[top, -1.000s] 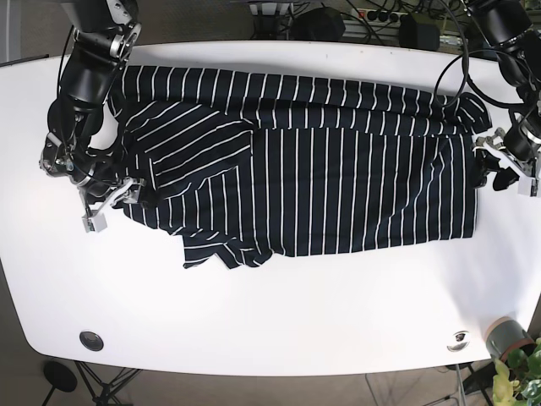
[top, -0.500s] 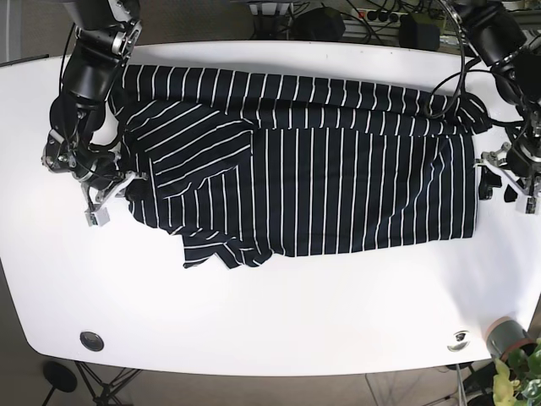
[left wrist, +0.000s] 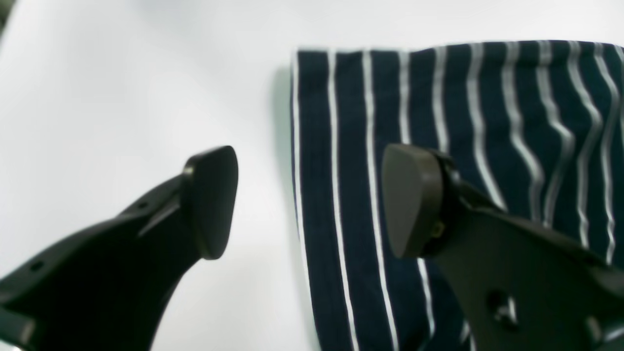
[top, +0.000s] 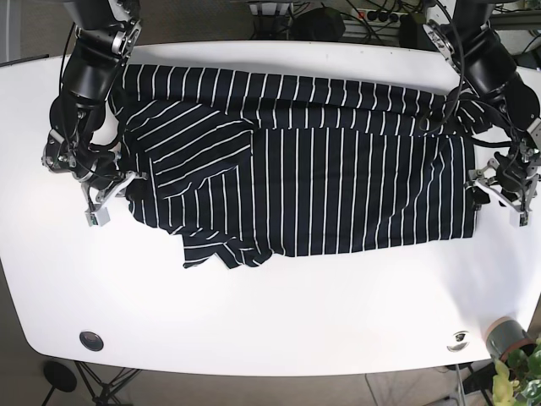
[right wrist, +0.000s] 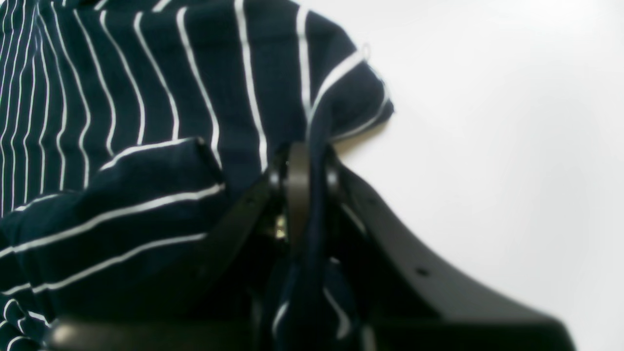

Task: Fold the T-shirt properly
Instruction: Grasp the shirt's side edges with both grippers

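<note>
While the right gripper (right wrist: 307,185) is pinching the T-shirt (top: 338,169) at frame left, the left gripper (left wrist: 307,200) is hovering spread over the hem corner at frame right — probably readying a grab, then the fold.

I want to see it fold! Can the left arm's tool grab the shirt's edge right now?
Not yet, it is still too high above the cloth. The left tool is open, its tips either side of the striped T-shirt edge on the white table, nothing between.

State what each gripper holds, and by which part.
Right gripper: the striped T-shirt, pinched at its edge fold. Left gripper: nothing, open over the hem.
</note>
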